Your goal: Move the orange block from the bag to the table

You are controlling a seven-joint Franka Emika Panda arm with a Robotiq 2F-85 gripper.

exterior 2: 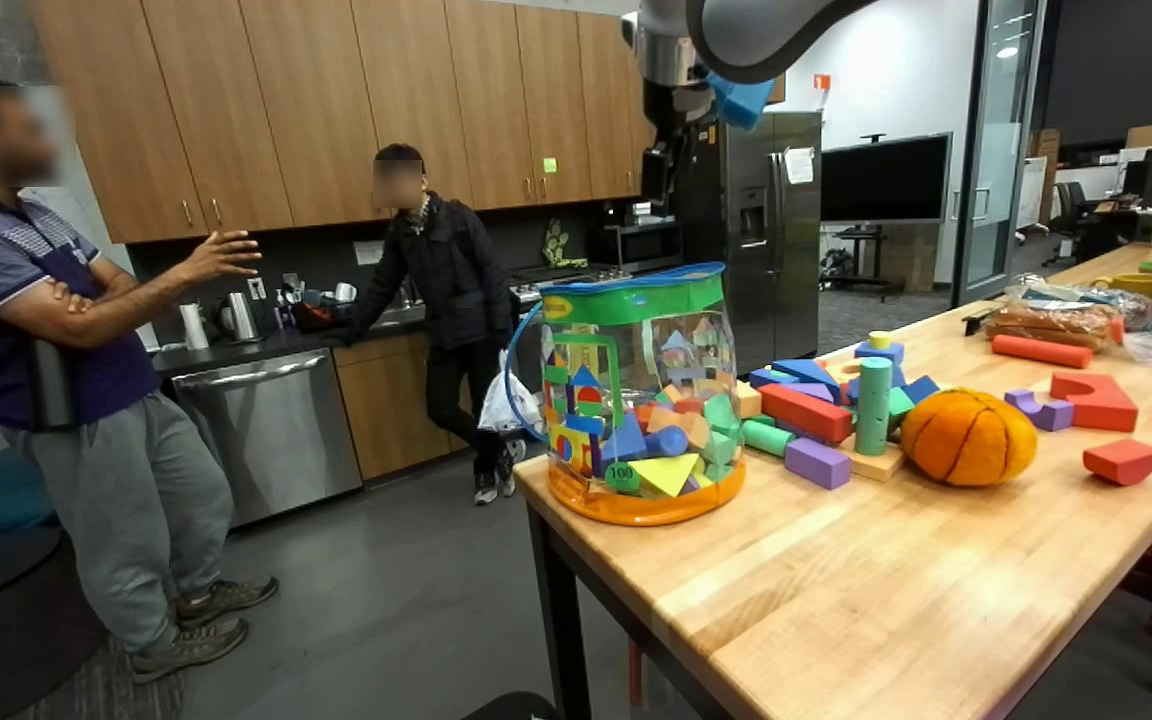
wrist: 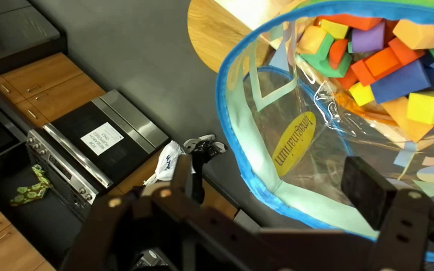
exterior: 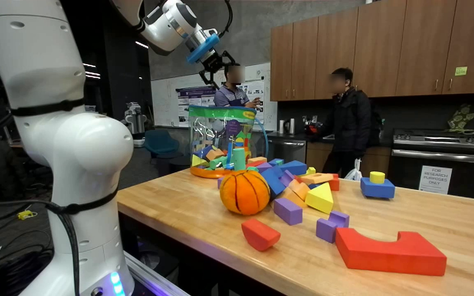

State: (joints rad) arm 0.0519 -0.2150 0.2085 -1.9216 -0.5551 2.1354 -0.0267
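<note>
Counted one end effector [wrist: 273, 184], spread widely and holding nothing, above one clear plastic bag [exterior 2: 636, 305]. Through its wall, saw at least one orange block [exterior: 215, 153] inside. On the bench [exterior: 175, 203], found one toy basketball [exterior: 244, 192] and one red arch block [exterior: 389, 257].

The light-wood tabletop [exterior 2: 886, 590] carries the see-through bag [exterior 2: 641, 303], upright near a corner. Just beside it lies a heap of coloured blocks [exterior 2: 816, 415], then an orange ball [exterior 2: 971, 440], a red arch block [exterior: 389, 255] and, well apart, what may be a plastic-wrapped package [exterior 2: 1056, 322].
</note>
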